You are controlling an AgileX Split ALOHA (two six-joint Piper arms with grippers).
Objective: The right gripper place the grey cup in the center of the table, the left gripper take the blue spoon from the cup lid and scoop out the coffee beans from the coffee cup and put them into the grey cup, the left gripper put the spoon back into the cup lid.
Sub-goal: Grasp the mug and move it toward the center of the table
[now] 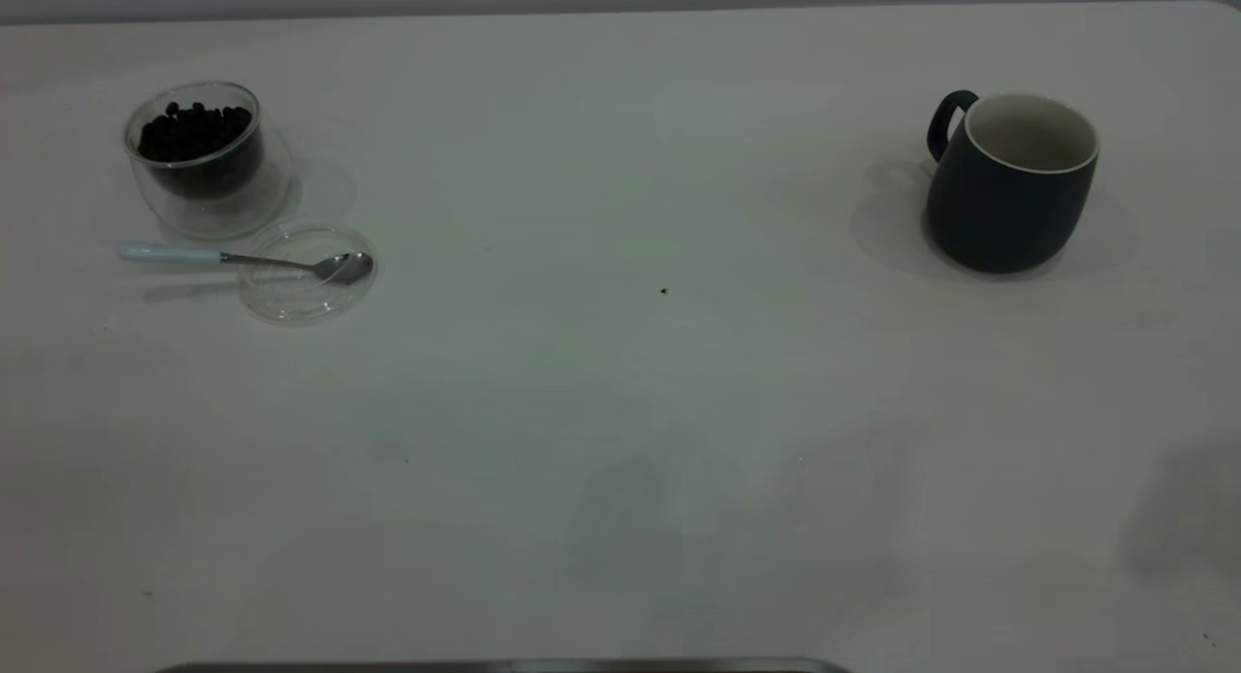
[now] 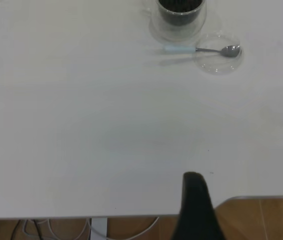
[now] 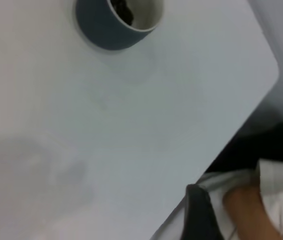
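At lower edge of left wrist view, left gripper point(image 2: 197, 207) hangs over table point(image 2: 81, 125) rim, finger spread not discernible; blue spoon point(image 2: 204, 49) far off at upper frame, bowl on cup lid point(image 2: 219, 62), beside coffee cup point(image 2: 179, 15) of coffee beans point(image 1: 194, 130). Right gripper point(image 3: 201, 215) likewise unclear; grey cup point(image 1: 1008, 183) upper right in exterior view.

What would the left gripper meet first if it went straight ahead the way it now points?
Probably bare table for a long stretch, then the cup lid holding the blue spoon, beside the coffee cup. The left gripper sits at the table's near edge; depth is unclear.
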